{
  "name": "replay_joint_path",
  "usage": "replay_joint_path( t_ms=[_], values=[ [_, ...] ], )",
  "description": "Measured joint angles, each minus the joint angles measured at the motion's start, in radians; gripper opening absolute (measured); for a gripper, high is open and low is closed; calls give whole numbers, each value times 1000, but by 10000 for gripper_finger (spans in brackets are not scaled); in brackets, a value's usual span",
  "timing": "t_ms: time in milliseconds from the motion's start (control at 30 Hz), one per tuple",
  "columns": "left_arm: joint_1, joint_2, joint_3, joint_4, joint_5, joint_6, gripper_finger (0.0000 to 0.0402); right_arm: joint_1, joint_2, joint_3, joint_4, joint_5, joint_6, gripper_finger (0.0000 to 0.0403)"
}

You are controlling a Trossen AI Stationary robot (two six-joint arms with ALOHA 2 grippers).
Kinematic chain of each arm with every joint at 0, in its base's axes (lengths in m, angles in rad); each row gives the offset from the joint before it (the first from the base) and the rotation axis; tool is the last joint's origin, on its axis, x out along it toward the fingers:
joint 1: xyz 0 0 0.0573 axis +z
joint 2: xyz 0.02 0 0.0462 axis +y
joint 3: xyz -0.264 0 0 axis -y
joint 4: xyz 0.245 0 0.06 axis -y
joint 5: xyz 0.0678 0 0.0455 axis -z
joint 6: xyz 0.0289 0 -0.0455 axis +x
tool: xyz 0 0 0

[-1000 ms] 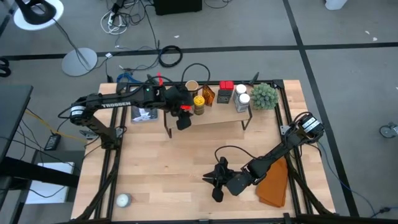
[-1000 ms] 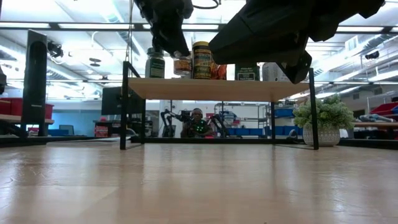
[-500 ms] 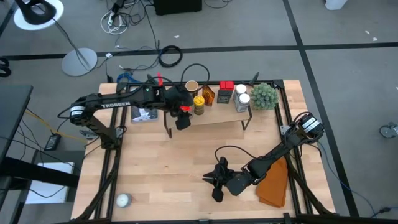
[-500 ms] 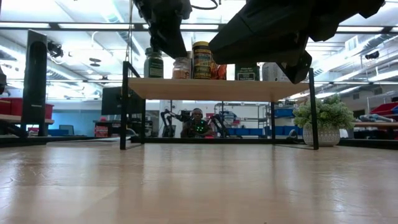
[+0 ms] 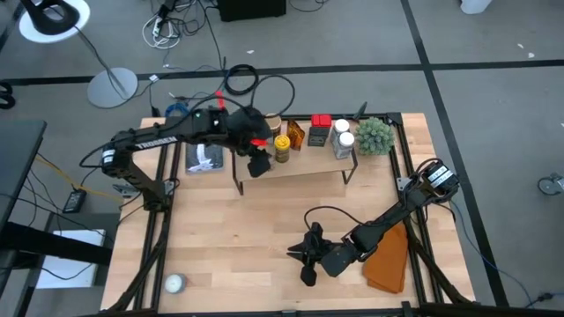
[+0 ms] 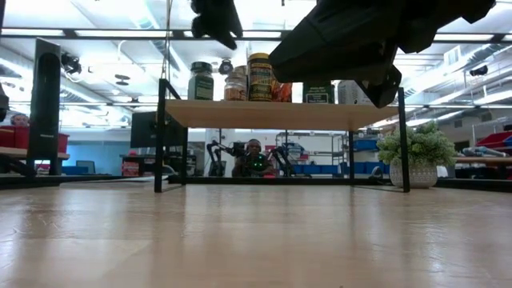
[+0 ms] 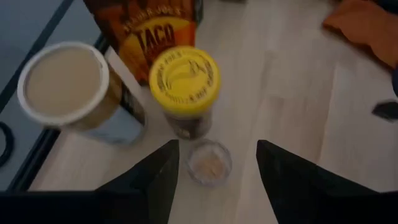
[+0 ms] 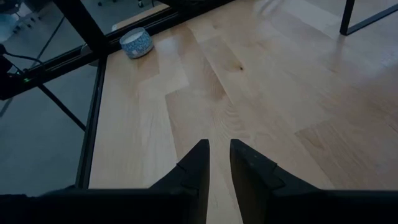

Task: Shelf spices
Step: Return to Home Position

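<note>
The shelf (image 5: pixel 308 165), a pale plank on thin black legs, runs lengthwise along the far side of the wooden tabletop (image 5: pixel 256 238). The spices (image 6: pixel 258 77) stand upright in a row on it, lids up. A small clear jar (image 7: pixel 210 163) sits just beside a yellow-capped one (image 7: pixel 184 74) and a round tan-lidded tin (image 7: pixel 62 81). The left pincer (image 7: pixel 217 146) hangs open and empty above the shelf's left end. The right pincer (image 8: pixel 217 146), well in front of the shelf, seems closed on nothing.

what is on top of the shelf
Spice jars and tins on the shelf: a yellow-lidded jar, a tan-lidded tub, a red tin among them. The left arm hides its left end from above.
</note>
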State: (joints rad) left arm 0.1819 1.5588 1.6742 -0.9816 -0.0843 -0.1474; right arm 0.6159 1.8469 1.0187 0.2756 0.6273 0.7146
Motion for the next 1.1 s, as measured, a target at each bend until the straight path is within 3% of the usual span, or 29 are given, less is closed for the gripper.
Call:
replay_joint_path(
  t_ms=[167,300,400,500,800,1000,1100],
  values=[
    [-32,-24,47,-99,-14,5,220,0,0,0,11,-2,-16,64],
    [-123,-82,8,-78,-176,-22,220,0,0,0,17,-2,-17,64],
    [-222,-165,-90,33,-271,-17,220,-2,0,0,15,-2,-43,64],
    [-314,-279,-248,185,-289,-11,220,-3,0,0,16,-3,-85,64],
    [-589,-643,-874,708,-288,-86,220,-3,0,0,22,-6,-107,64],
    [-696,-835,-1198,948,-483,-125,220,-5,0,0,32,-13,-107,64],
    [-697,-920,-1342,1062,-474,-134,220,-5,0,0,40,-33,-106,64]
  ],
)
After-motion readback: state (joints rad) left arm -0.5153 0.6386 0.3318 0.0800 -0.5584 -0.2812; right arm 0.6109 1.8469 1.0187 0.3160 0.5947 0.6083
